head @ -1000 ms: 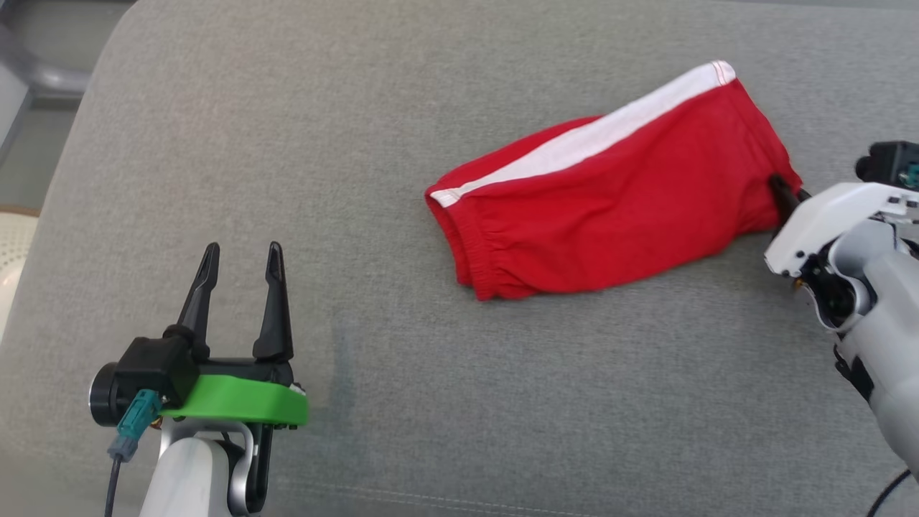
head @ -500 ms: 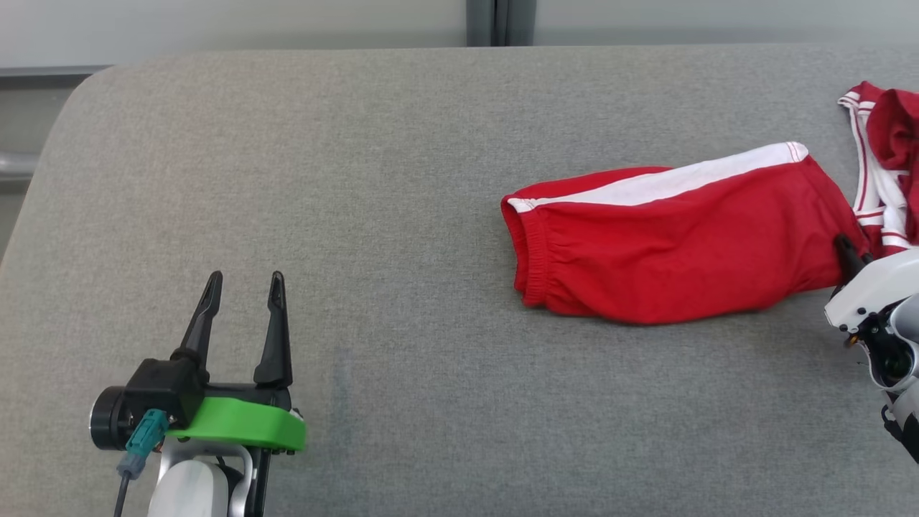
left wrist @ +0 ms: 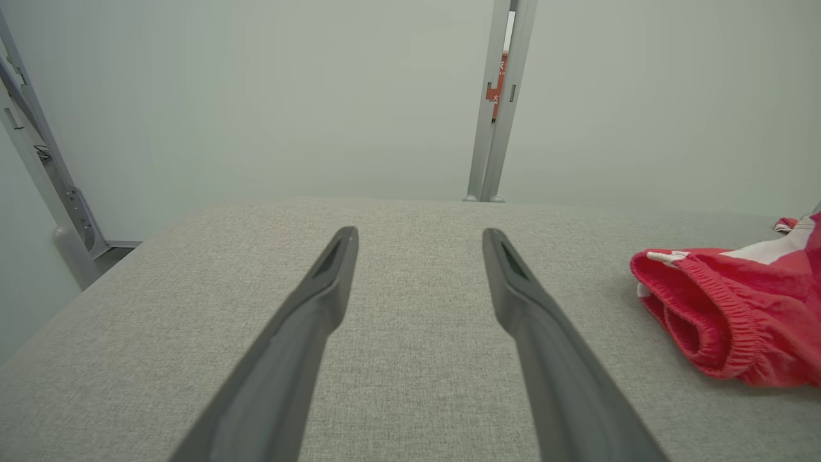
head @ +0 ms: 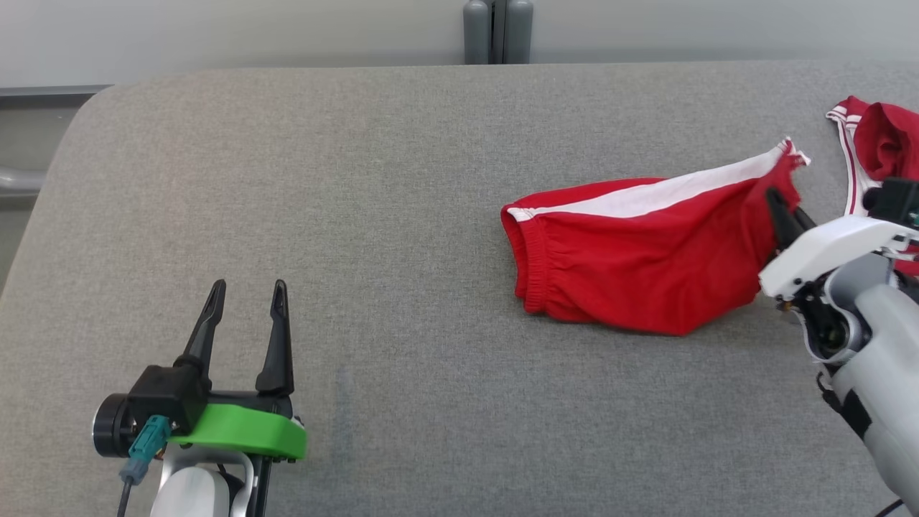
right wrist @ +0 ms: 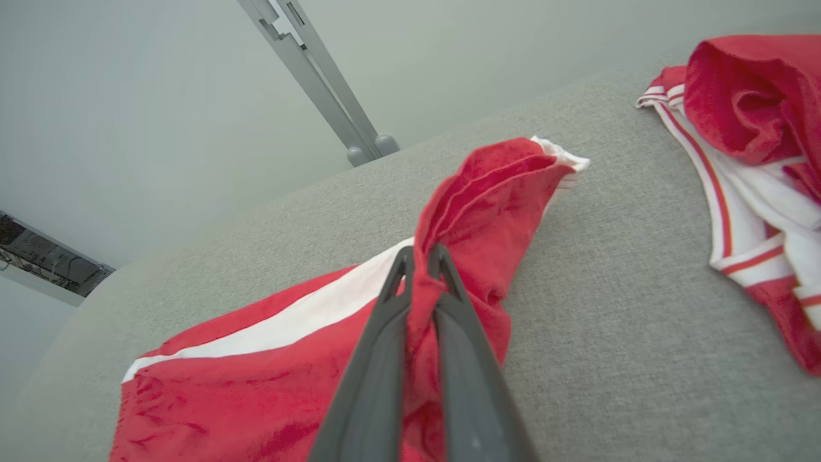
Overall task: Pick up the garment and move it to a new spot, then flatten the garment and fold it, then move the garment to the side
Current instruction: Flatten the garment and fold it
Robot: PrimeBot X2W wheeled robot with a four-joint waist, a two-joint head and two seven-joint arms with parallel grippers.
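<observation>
The garment (head: 646, 258) is a pair of red shorts with a white side stripe, folded, lying on the grey cushion at the right. My right gripper (head: 779, 205) is shut on the garment's right end, and that corner is lifted off the cushion. In the right wrist view the fingers (right wrist: 385, 321) pinch a ridge of red cloth of the garment (right wrist: 487, 212). My left gripper (head: 244, 294) stands open at the lower left, far from the cloth, nothing between its fingers (left wrist: 321, 301). The garment's elastic waistband (left wrist: 712, 321) shows at the right of the left wrist view.
A second red and white piece of clothing (head: 876, 143) lies at the far right edge, seen also in the right wrist view (right wrist: 750, 128). The grey cushion (head: 359, 215) ends at a rounded far left corner. A grey post (head: 497, 29) stands behind the far edge.
The camera has turned, shifting the whole picture. My right gripper has raised the garment's right end, bunching that corner upward. The left gripper stays as it was.
</observation>
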